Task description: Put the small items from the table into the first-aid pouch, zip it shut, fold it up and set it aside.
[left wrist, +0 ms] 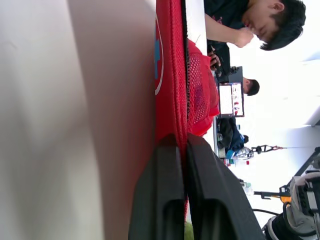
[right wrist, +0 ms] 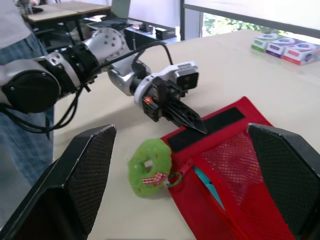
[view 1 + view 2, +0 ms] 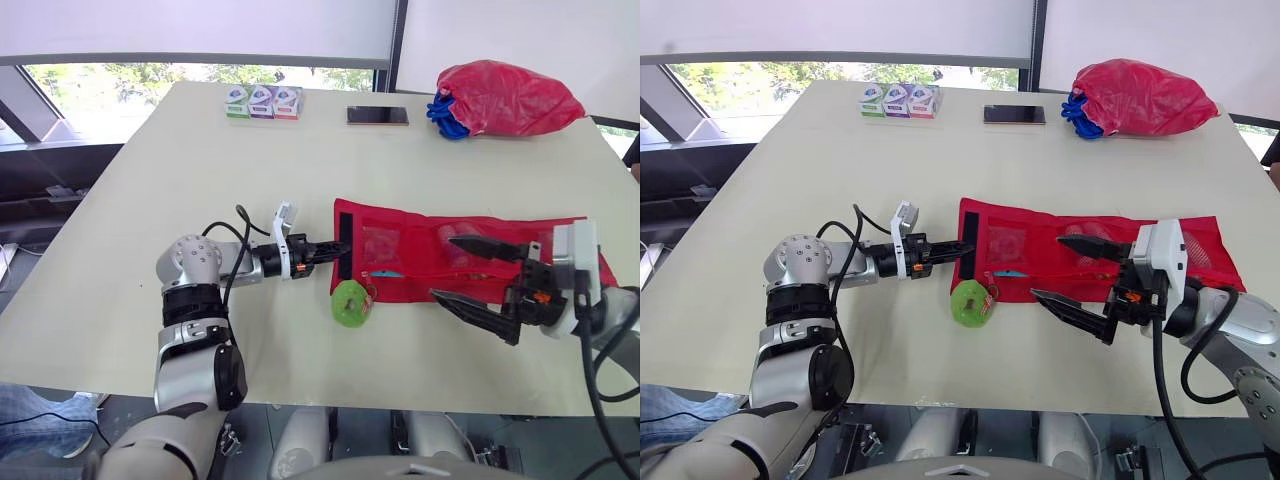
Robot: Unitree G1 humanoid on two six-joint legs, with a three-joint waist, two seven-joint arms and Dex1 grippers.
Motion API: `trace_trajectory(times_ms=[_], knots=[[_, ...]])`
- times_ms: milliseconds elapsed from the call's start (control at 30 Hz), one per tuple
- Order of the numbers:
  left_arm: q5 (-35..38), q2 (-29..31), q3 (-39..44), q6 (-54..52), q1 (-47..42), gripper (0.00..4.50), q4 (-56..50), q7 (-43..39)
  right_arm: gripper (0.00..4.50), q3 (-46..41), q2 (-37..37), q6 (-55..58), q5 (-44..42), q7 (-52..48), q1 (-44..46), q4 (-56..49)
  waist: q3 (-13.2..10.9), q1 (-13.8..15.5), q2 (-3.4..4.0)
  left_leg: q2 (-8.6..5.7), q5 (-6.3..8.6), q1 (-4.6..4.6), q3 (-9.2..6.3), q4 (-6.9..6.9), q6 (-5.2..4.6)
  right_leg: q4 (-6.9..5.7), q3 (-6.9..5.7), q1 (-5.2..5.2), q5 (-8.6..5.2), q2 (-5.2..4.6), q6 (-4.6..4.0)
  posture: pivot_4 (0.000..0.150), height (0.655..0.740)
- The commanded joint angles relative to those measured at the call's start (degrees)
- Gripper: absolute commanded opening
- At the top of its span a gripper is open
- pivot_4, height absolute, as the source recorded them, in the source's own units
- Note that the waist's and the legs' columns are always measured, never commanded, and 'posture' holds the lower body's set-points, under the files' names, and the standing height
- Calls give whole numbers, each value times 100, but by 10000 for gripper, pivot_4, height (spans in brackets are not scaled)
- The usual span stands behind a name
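Red fabric is clamped between the closed fingers (image 1: 159,195) of the left gripper (image 3: 343,248), which has hold of the first-aid pouch (image 3: 400,232) at its left end, by the black strip. The right gripper (image 3: 441,266) is spread wide and holds nothing. It hovers over the middle of the pouch, one finger above the mesh and the other above the near edge. Contact with the fabric cannot be confirmed.

The pouch lies unfolded and flat on the table (image 3: 200,170), its long side running left to right in front of the robot. Contents show through the mesh pockets, and a teal item (image 2: 207,185) sits just inside the zip line. A green ring (image 3: 350,303) rests on the table touching the pouch's near left corner. It appears tied to the zip pull rather than loose, though this is not certain.

Assessment: loading looks largely or wholly complete, as no loose items lie near the pouch. Whether the zip is fully closed cannot be determined. The pull's position at the left end suggests zipping is the step in hand or nearly done. Folding and setting aside remain outstanding.

Three small boxes (image 3: 262,102), a phone (image 3: 377,116) and a red bag (image 3: 505,98) sit along the far edge, well apart from the pouch. Whether the boxes belong to the task is unclear.
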State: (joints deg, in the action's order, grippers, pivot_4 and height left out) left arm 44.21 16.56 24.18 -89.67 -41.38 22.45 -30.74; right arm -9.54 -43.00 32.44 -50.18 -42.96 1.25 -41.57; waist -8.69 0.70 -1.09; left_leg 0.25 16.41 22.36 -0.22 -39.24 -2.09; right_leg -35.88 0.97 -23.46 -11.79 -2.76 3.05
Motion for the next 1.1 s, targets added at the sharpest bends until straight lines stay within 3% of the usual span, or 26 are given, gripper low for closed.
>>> trace_trajectory(times_ms=[33, 267, 433, 933, 1033, 1100], knots=[[84, -24, 21, 79, -42, 578, -254, 14, 45000, 840, 271, 67, 382, 128, 411, 9, 0, -5, -1, 0, -1, -1, -1, 0, 1, -1, 0, 0, 0, 1, 0, 1500, 7400], [-149, 49, -287, 509, -31, 578, -145, 16, 45000, 2252, 845, 210, 932, -260, 1081, 816, 0, -1, -4, -6, -5, 8, -3, 0, 8, 1, -2, -7, 1, -3, -1, 1500, 7400], [-250, 107, -515, 641, 17, 578, -112, -51, 45000, 3307, 1004, 203, 2050, -326, 1584, 1559, 0, -10, -4, -7, -7, 7, -4, 1, 12, -2, -4, -10, 1, -1, -2, 1500, 7400], [-360, 280, -915, 872, 20, 578, 68, -267, 45000, 4258, 1560, 800, 3758, 406, 1912, 2167, 6, -47, -4, -9, -11, 4, -10, 2, 18, -6, -7, -10, 1, -1, -2, 1500, 7400], [-382, 268, -944, 934, 24, 0, 98, -303, 37563, 4299, 1590, 951, 4069, 606, 1967, 2266, 12, -68, -3, -9, -13, 0, -12, 3, 22, -8, -8, -8, 1, -1, -2, 1500, 7400], [-383, 268, -956, 964, 36, 0, 104, -322, 27485, 4366, 1478, 940, 4277, 603, 2000, 2261, 13, -68, -3, -9, -13, -1, -12, 3, 22, -8, -7, -6, 1, -1, -2, 1500, 7400]])
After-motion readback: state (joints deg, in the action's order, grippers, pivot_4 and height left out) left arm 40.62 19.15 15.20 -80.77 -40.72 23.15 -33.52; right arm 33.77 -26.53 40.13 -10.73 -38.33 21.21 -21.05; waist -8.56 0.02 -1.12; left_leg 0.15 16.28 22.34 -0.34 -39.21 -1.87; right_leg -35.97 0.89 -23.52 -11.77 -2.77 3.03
